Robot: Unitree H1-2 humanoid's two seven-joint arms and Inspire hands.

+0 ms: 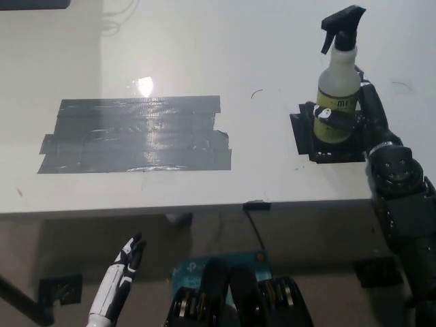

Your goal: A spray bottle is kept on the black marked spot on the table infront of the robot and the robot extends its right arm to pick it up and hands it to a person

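White table point(272, 41) carries grey tape patch point(136, 136); right hand point(364, 116) grips spray bottle point(337, 88) on black spot point(306, 133).

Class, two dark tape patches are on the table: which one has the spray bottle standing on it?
The small black patch at the right, where the spray bottle stands with the black right hand around it. The large grey patch is bare.

**One head camera, looking steeply down**

A single view, taken from the robot's head and tilted sharply downward. It faces forward over the white desk point(204, 41), whose near edge crosses the lower third of the frame, with floor below. The desk fills most of the frame, seen from moderately close.
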